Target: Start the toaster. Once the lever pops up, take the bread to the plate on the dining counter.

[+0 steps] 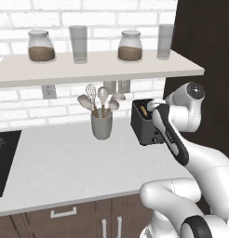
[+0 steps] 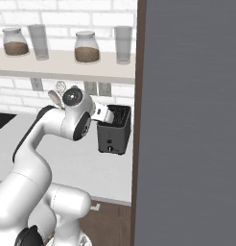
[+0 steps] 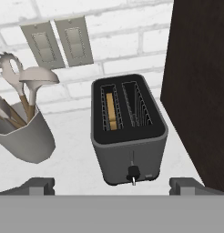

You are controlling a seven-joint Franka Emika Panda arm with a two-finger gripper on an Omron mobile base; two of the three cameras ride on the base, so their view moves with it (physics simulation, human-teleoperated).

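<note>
Hovering above the toaster (image 3: 128, 132), the gripper (image 3: 113, 184) spreads its jaws wide, empty; bread (image 3: 111, 110) sits in the toaster's left slot.

In the left base view the arm (image 1: 174, 135) covers the right side of the toaster (image 1: 143, 124), and its knob shows just beside the arm. In the right base view the arm's wrist hides the cup beside the toaster. The bread (image 3: 111, 110) sits deep in the toaster's left slot, only its edge showing. The cup (image 3: 22, 136) left of the toaster is cut by the hand view's edge.
</note>
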